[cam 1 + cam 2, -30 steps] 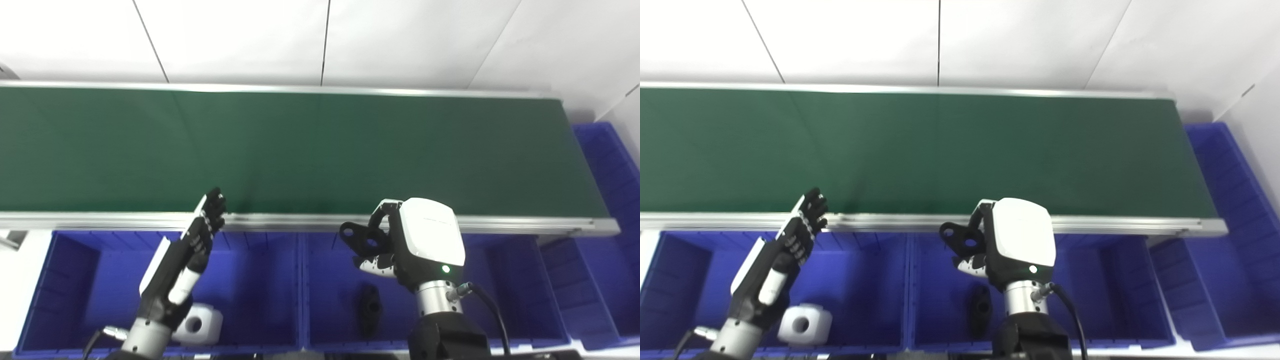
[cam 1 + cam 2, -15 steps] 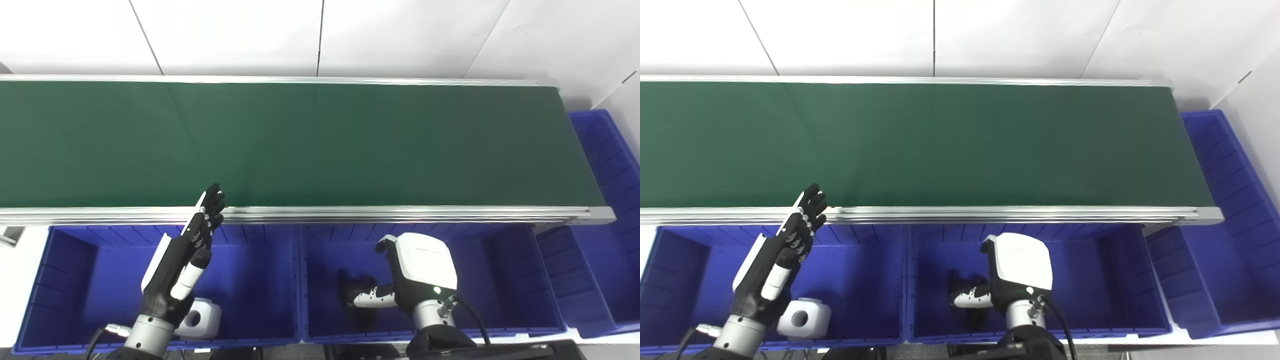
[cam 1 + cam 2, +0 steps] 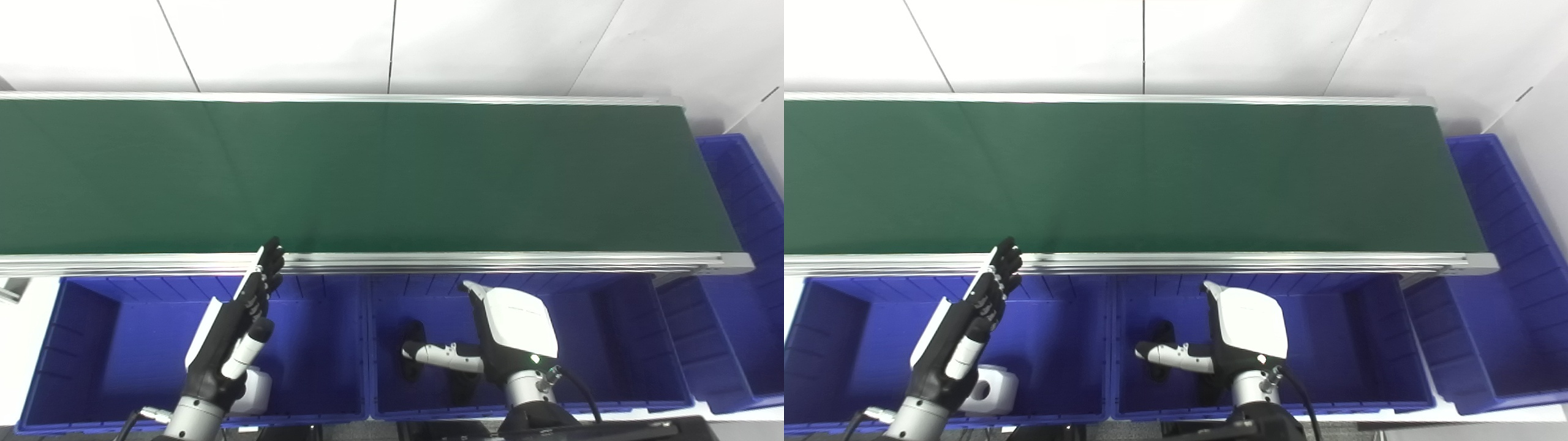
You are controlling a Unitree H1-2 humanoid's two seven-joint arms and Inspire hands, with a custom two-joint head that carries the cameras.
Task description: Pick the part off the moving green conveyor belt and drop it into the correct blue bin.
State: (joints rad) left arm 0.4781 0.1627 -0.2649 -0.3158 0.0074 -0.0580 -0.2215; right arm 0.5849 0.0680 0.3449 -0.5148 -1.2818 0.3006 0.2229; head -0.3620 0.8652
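Your middle blue bin (image 3: 618, 343) holds the black part (image 3: 415, 355), dark and narrow on its floor just left of your right hand (image 3: 490, 343), whose fingers spread open, gripping nothing. The left bin (image 3: 79, 343) holds a white block (image 3: 989, 389). Your left hand (image 3: 236, 331) stands open-fingered near the bare green belt's (image 3: 392, 177) rail.

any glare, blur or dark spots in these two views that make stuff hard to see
Left eye view: sharp, evenly lit; the green belt shows only a faint sheen, no glare. The black part in the middle blue bin merges with shadow beside the right hand. Right eye view: the white part stays clear behind the left hand; straight rails bow slightly.
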